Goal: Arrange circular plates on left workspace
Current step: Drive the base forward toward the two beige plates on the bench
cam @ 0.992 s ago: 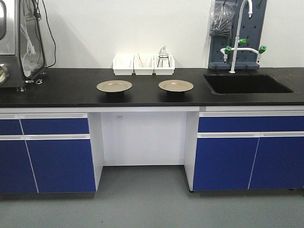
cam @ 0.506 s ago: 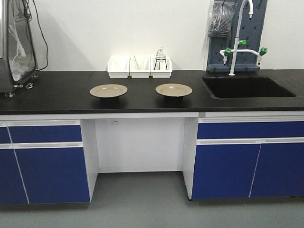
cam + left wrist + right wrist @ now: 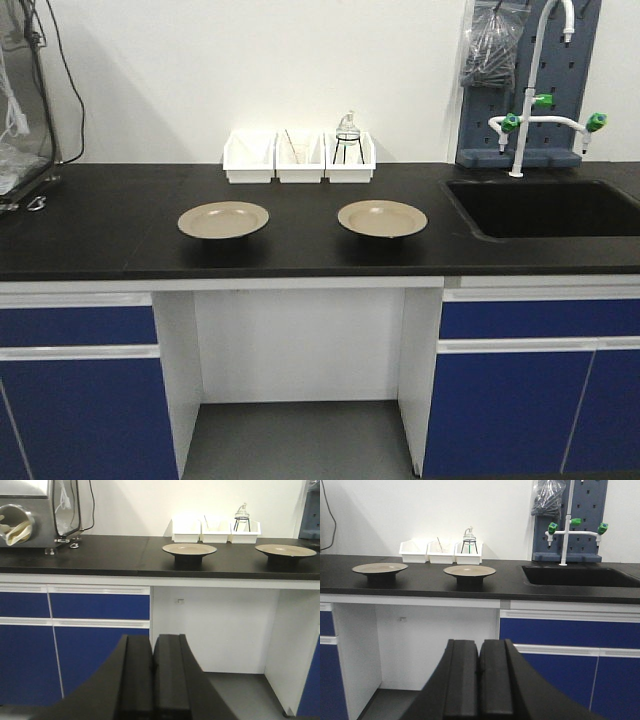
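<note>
Approach step, seemingly: left gripper (image 3: 153, 645) and right gripper (image 3: 479, 649) sit closed, empty, well apart from the plates (image 3: 223, 219), so reaching and opening likely follow.

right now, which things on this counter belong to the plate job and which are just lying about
For the job: left plate, right plate, black countertop.
Lying about: three white bins, glass piece in the right-hand bin, sink, tap.

Left tool (image 3: 153, 645), right tool (image 3: 479, 647): matte black, two blocky round-edged fingers each, flared curved base.
</note>
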You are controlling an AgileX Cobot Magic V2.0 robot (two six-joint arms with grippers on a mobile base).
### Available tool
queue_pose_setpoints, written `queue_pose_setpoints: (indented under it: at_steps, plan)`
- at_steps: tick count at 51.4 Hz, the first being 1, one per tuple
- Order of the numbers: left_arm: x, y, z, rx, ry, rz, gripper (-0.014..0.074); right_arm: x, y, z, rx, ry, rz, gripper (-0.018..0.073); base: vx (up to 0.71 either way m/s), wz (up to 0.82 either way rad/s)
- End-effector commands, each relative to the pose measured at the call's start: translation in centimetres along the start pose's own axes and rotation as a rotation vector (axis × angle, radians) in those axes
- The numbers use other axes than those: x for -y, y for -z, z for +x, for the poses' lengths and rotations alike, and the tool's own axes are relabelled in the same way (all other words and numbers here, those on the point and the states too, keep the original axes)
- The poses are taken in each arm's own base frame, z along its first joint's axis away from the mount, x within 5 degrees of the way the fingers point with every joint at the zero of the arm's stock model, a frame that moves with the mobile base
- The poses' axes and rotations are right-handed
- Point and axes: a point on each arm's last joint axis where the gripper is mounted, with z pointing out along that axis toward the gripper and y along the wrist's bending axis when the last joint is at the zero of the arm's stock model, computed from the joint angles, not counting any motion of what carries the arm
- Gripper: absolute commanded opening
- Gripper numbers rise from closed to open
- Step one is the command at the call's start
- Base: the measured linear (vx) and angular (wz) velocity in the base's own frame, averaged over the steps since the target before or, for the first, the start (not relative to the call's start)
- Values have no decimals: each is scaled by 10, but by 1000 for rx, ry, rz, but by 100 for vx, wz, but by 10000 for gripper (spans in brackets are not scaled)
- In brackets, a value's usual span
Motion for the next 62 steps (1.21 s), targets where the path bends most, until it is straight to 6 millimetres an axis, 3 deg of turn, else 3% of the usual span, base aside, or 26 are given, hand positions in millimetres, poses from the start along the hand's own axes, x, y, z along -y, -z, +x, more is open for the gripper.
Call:
queue_pose_setpoints:
  at_steps: [1, 62]
  plan:
    - [-1, 1, -2, 76, 11, -11, -1, 0, 0, -1, 69, 11, 3, -3, 49, -1]
    - [-1, 1, -2, 77, 11, -11, -1, 0, 0, -2, 70, 11, 3, -3, 52, -1]
